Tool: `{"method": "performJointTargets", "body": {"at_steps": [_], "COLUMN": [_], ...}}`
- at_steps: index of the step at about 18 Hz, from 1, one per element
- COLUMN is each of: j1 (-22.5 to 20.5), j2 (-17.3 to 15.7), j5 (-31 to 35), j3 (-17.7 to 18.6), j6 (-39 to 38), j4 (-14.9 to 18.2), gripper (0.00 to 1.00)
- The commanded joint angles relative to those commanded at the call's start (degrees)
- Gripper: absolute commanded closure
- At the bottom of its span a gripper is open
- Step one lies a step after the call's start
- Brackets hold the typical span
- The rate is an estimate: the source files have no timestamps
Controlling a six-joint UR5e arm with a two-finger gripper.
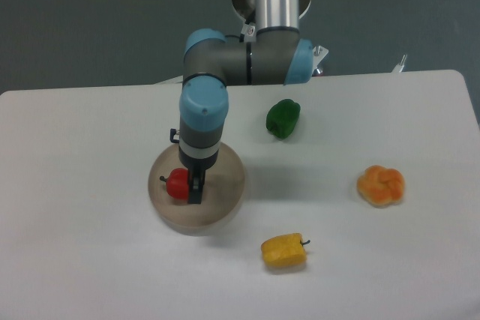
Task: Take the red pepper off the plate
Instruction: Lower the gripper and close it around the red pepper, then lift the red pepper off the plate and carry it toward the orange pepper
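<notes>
The red pepper (177, 184) lies on the left part of the round beige plate (225, 185), its dark stem pointing left. My gripper (193, 194) reaches straight down onto the plate right at the pepper's right side. One dark finger (196, 185) shows against the pepper, and the other finger is hidden. I cannot tell whether the jaws are closed on the pepper or whether it is lifted off the plate.
A green pepper (283, 118) lies behind and to the right of the plate. A yellow pepper (283, 251) lies in front of the plate to the right. An orange pepper (381, 185) sits at the far right. The arm's elbow hangs above the plate's back edge.
</notes>
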State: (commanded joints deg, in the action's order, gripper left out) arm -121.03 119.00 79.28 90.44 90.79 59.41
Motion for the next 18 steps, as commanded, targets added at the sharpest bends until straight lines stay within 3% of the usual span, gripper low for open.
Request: {"method": "performJointTargets", "body": {"at_steps": [6,7,9,10,11,14,18], "j1": [1.6,1.6,1.6,1.6,1.3,-0.8,-6.7], "j2": [2.2,2.5,3.0,3.1,2.9,0.5,-7.2], "j5": [-0.2,-0.1,-0.1,-0.2,-0.2,0.3,0.4], "j3": [-0.2,-0.5,-0.6,-1.2,-1.6,-2.5,-1.8], "j6": [0.1,0.1,0.1,0.5,1.4,2.6,2.2], "j4": [-0.1,-0.1,-0.1,-0.1,-0.1,0.4,4.1], "gripper": [0.0,0.08,0.37,0.57,0.67,0.69,0.7]}}
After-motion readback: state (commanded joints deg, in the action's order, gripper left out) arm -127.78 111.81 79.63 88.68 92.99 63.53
